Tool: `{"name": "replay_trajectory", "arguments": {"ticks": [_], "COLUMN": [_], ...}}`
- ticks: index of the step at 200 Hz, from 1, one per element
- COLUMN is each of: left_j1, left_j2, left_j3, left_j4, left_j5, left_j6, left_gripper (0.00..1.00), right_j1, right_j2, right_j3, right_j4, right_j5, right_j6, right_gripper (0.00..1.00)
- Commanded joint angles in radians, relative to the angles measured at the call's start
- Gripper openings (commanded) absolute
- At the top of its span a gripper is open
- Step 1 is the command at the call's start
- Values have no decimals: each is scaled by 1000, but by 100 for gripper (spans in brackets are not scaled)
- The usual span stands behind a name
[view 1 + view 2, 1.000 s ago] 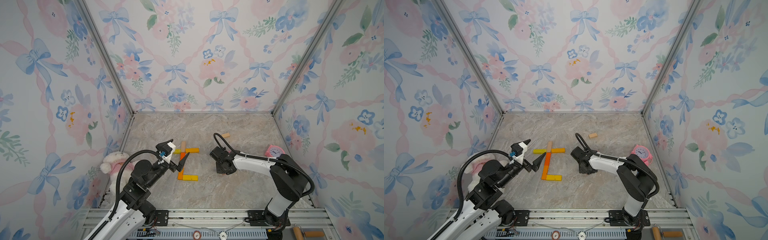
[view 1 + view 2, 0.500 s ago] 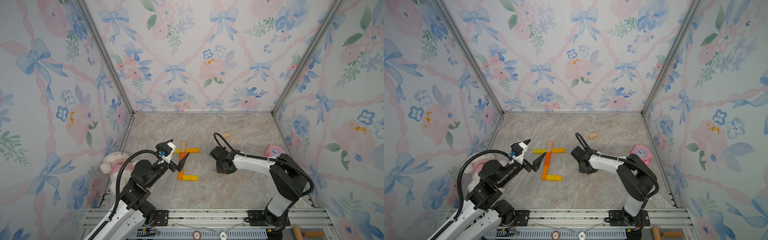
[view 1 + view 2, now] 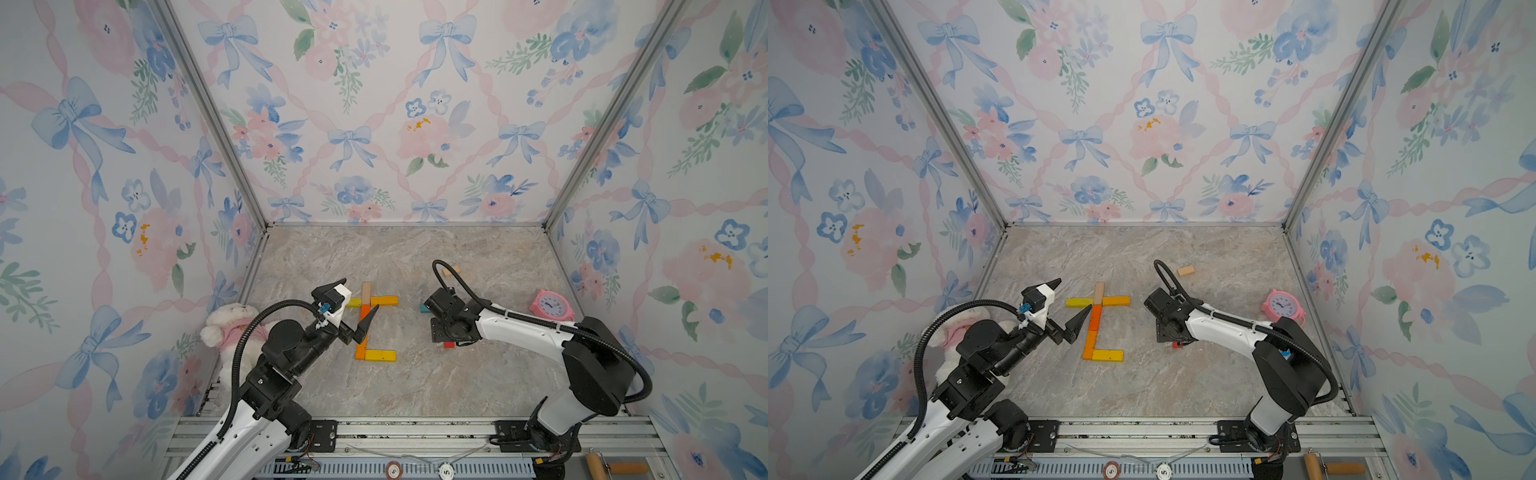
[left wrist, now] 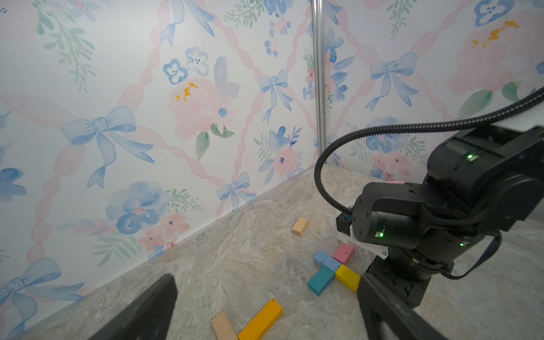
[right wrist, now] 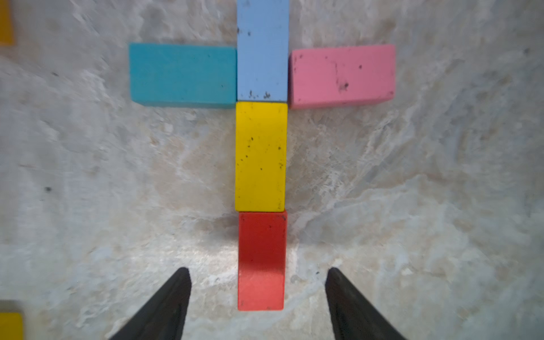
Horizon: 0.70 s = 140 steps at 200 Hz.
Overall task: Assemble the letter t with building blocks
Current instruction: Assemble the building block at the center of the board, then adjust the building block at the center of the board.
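- Top view: left gripper gapes wide, empty, beside flat orange bricks on the marbled floor.
- Left wrist: matte teal brick lies beside a yellow brick.
- Right wrist: right gripper, tapered fingers parted, straddles the scuffed red brick without touching it.

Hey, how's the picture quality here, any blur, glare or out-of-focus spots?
Right wrist view: the red block shows a pale sheen at one end, and the frame's edges are soft. Left wrist view: the left gripper's finger is a dark, out-of-focus shape. Both top views: evenly lit and sharp.
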State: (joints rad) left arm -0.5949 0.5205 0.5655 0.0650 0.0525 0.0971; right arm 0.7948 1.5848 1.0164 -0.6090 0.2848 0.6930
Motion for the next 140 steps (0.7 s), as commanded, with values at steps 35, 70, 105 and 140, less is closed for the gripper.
{"name": "replay_trajectory", "arguments": {"ticks": [35,70,105,140], "left_j1": [7,7,7,7], "left_j2": [-1,-4,-2,-2], "left_j3": [-1,-1,-1,-1], "left_j4": [18,18,18,17], "left_j5": [14,11,13,13], "left_j6": [4,4,4,4], "left_gripper": [98,98,98,98], "right_j1": [-43,-120,-196,-219], "right_j2": [-214,-253,-246,-174], "right_j3": [62,9,-110,-154], "right_j4": [-52,-14,66,109], "right_j5": [-18,-127,-214,-246], "right_j6": [-102,-125,-88,-96], "right_gripper": [81,65,38,25]}}
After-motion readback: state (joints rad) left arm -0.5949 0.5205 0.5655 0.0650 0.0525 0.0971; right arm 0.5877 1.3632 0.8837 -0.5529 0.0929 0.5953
